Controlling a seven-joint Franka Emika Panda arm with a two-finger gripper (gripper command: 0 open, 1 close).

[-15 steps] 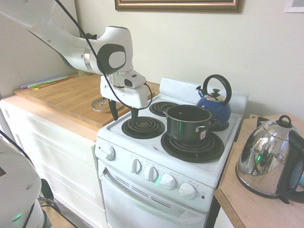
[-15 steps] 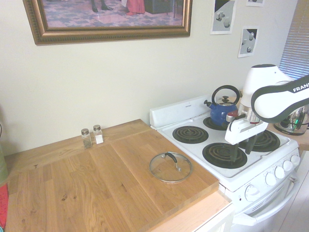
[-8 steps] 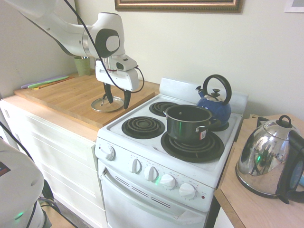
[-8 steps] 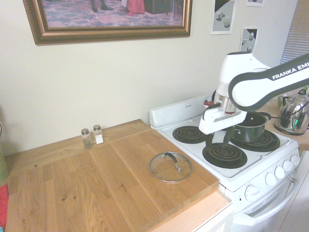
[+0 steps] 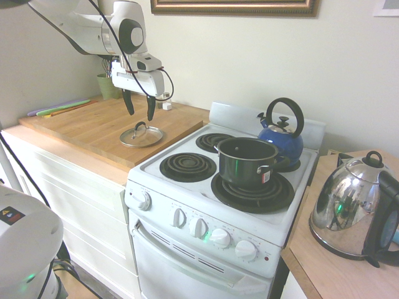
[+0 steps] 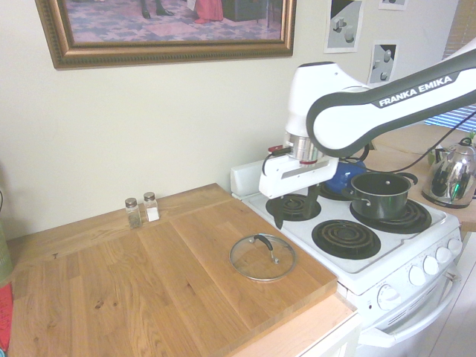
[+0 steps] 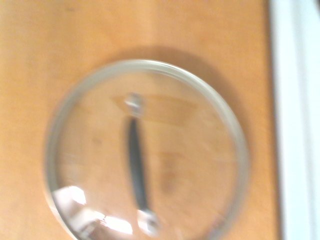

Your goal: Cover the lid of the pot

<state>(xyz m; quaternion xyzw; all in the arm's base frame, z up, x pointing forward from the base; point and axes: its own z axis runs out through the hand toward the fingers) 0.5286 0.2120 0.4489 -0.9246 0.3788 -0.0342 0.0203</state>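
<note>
moved off the stove (image 5: 187, 187), spread fingers (image 5: 139, 107) hang above the lid (image 5: 142, 136) on the counter (image 5: 81, 124).

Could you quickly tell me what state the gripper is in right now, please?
Gripper: open and empty, pointing down above the round clear glass lid with the silver rim, which lies on the wooden counter.

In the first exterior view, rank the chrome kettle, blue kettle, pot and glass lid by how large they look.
1. chrome kettle, though it sits nearest the camera, which inflates it.
2. pot and blue kettle: they look alike, so no ranking between them.
3. lid, smallest, seen flat and farther off.
</note>
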